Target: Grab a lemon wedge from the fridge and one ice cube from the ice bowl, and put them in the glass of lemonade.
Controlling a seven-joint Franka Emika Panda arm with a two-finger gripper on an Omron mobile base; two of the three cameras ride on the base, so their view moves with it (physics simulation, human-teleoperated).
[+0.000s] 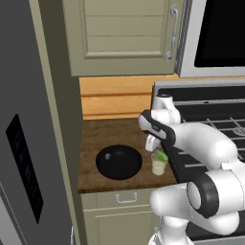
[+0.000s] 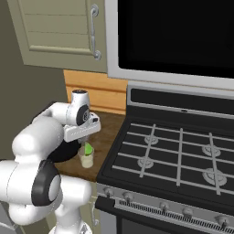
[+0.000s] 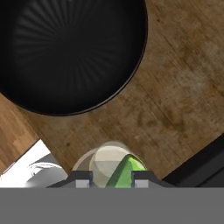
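Observation:
My gripper point(image 3: 111, 180) is shut on the lemon wedge point(image 3: 124, 173), a green-yellow slice between the two dark fingertips point(image 3: 83, 180). The wedge point(image 1: 162, 156) hangs just over the mouth of the glass of lemonade point(image 1: 158, 166), which stands on the wooden counter near the stove. In the right base view the gripper point(image 2: 84, 142) points down with the wedge point(image 2: 87, 148) at the rim of the glass point(image 2: 86, 159). The black ice bowl point(image 1: 118, 161) sits just left of the glass; the bowl point(image 3: 70, 52) looks dark inside, and I cannot make out ice. The grey fridge point(image 1: 28, 143) stands at the left.
A stove point(image 2: 173, 155) with grates borders the counter point(image 1: 95, 139) on the right. Beige wall cabinets point(image 1: 124, 33) and a microwave point(image 2: 173, 36) hang above. A drawer with a handle point(image 1: 126, 197) lies below the counter's front edge.

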